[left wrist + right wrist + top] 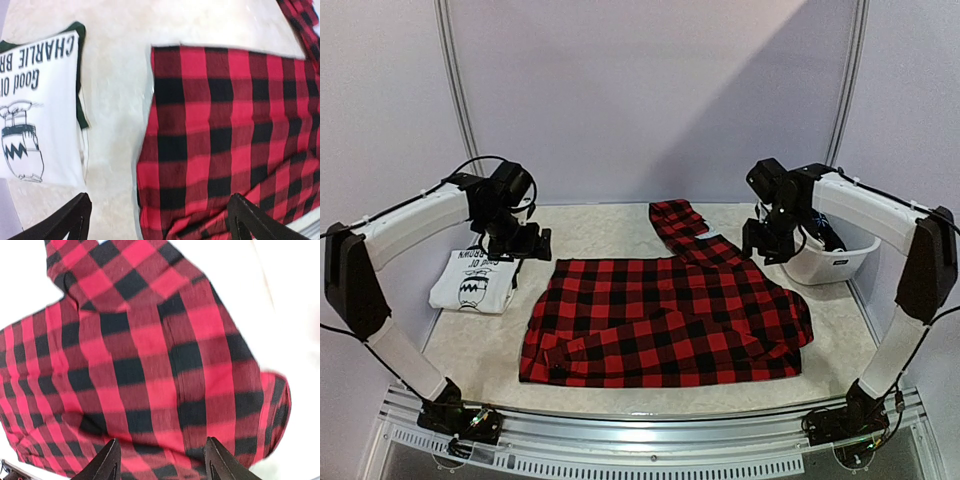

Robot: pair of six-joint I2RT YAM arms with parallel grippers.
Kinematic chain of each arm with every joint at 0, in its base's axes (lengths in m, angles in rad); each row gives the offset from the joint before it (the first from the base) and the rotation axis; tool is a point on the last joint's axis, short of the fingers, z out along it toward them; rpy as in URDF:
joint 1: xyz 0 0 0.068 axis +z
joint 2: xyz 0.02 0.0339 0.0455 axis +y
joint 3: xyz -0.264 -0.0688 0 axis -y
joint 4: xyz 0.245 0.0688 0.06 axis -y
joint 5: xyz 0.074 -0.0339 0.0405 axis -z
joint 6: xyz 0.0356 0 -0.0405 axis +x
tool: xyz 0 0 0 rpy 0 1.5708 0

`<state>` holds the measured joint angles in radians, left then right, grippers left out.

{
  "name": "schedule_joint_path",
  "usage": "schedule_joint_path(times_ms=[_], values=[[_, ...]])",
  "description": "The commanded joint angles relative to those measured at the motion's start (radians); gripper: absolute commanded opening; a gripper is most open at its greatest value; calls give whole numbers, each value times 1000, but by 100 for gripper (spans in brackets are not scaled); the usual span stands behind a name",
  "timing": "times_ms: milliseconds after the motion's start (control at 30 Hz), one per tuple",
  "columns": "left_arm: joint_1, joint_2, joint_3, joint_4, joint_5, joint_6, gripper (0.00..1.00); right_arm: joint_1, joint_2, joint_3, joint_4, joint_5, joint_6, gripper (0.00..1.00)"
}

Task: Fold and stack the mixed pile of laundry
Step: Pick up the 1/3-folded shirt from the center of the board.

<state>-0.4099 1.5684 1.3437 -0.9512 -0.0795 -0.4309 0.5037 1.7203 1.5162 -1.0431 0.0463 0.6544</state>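
Observation:
A red-black plaid garment (665, 320) lies spread flat across the middle of the table, one sleeve (675, 218) reaching toward the back. A folded white T-shirt with black print (472, 282) sits at the left on top of a dark green piece (80, 107). My left gripper (525, 245) hovers open above the plaid's upper left corner (225, 130), its fingers wide apart around nothing (160, 222). My right gripper (767, 245) hangs open above the plaid's upper right part (150, 365) with nothing between its fingers (161, 465).
A white plastic tub (840, 262) holding dark clothes stands at the right edge, just beyond my right gripper. A metal rail (650, 425) runs along the near edge. Pale walls close in the back and sides.

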Motion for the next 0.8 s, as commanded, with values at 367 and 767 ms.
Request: schedule_joint_path(times_ms=[367,767], values=[[96,379,294,30,186,137,75,-148,488,466,-35,-137,-227,57],[113,664,545,-63,167,182,67,-209,769,754,-95,-169,-332,57]])
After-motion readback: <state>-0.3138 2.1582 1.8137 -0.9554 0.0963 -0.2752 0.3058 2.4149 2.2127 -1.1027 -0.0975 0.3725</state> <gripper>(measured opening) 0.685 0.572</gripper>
